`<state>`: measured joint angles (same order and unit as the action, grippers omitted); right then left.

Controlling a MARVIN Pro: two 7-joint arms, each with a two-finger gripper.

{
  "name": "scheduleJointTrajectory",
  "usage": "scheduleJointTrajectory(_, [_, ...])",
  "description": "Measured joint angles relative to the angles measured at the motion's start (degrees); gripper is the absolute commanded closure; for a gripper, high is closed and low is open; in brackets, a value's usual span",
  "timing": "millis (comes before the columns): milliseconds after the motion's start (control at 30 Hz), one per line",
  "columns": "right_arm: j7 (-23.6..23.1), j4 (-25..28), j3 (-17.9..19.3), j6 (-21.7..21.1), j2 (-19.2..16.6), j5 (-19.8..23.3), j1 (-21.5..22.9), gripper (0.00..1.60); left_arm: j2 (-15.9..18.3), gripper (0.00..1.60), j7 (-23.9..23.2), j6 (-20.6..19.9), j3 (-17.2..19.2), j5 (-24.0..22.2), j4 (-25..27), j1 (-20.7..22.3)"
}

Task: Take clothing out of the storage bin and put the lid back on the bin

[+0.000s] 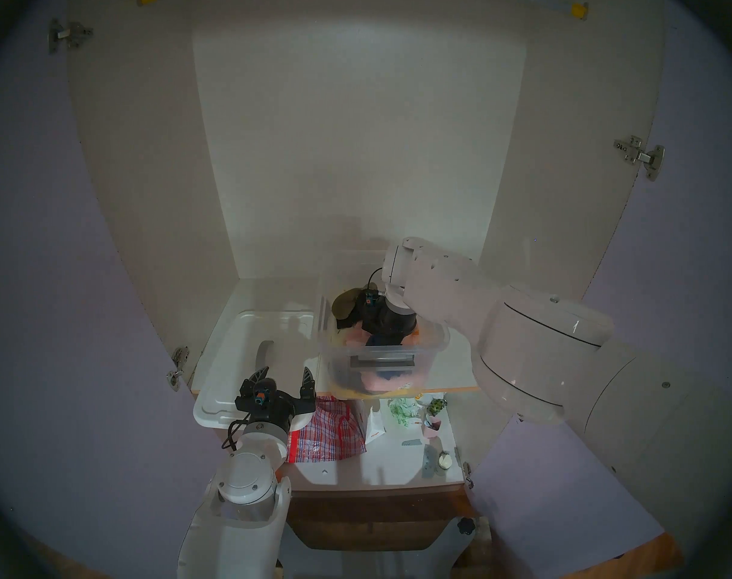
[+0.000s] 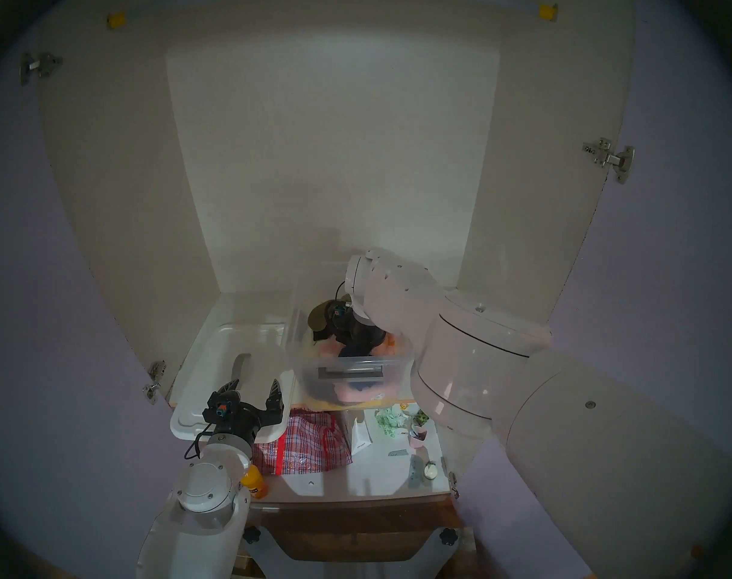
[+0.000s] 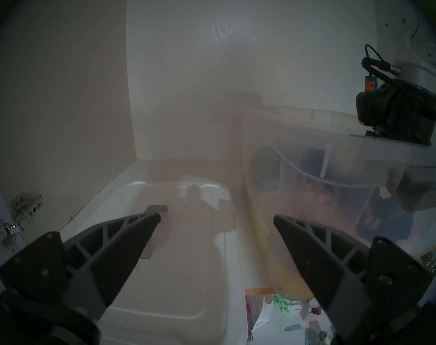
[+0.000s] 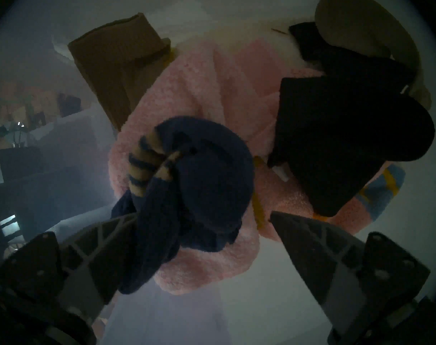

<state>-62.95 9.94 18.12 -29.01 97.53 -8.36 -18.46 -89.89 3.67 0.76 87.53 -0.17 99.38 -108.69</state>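
Observation:
The clear storage bin (image 1: 429, 354) stands open on the upper cabinet shelf, with a grey latch bar (image 1: 383, 361) on its front. My right gripper (image 4: 203, 215) reaches down into it, open. The navy clothing bundle with a striped part (image 4: 207, 167) lies between its fingers and leans on the left finger (image 4: 100, 247). The white lid (image 1: 234, 348) lies flat on the shelf left of the bin, its grey strap handle (image 1: 265, 350) facing up. My left gripper (image 1: 285, 375) hovers open over the lid's near end, holding nothing.
Inside the bin are a pink cloth (image 4: 199, 88), a black garment (image 4: 348, 128), a brown cloth (image 4: 119, 63) and an olive cap (image 4: 361, 20). A red plaid bag (image 1: 326, 427) and small items lie on the lower shelf. Cabinet walls close in behind and on both sides.

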Motion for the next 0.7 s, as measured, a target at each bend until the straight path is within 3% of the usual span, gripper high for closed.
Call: scheduleJointTrajectory(700, [-1.1,-1.3,3.5,0.0,-0.1,2.5,-1.4,0.00,0.0,0.00,0.2,0.0,0.0,0.0,-0.4,0.2])
